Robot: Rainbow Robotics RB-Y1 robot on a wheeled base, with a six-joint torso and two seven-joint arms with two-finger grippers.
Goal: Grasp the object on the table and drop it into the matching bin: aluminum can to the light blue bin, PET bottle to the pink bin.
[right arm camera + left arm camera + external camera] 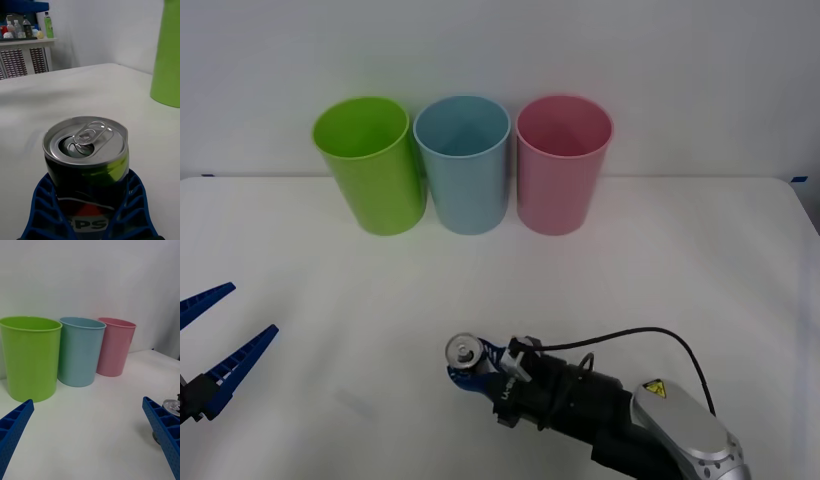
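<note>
Aluminum can (87, 157) upright on white tabletop (700, 260), near front edge, between blue ribbed fingers (41, 210) of right gripper (472, 372). Fingers curved close round the can's lower body on both sides; appears gripped, silver top and pull tab clear above them. Dark body with yellow-green band, not pale as might be expected. Whether base rests on the surface or is just off it: cannot tell.

Left gripper (215, 345) raised over the tabletop's left edge, fingers spread wide, nothing between them, well apart from the can. Idle.

Step in hand, by judgement: grasp made, lift and carry not yet done. Next move calls for raising the can above rim height, carrying forward to light blue bin (463, 165), middle of three, releasing over its mouth.

Farther back: lime green bin (370, 165), then light blue, then pink bin (563, 163), rims nearly touching, before plain white wall. Off to one side, shelf with bottles (22, 28).
</note>
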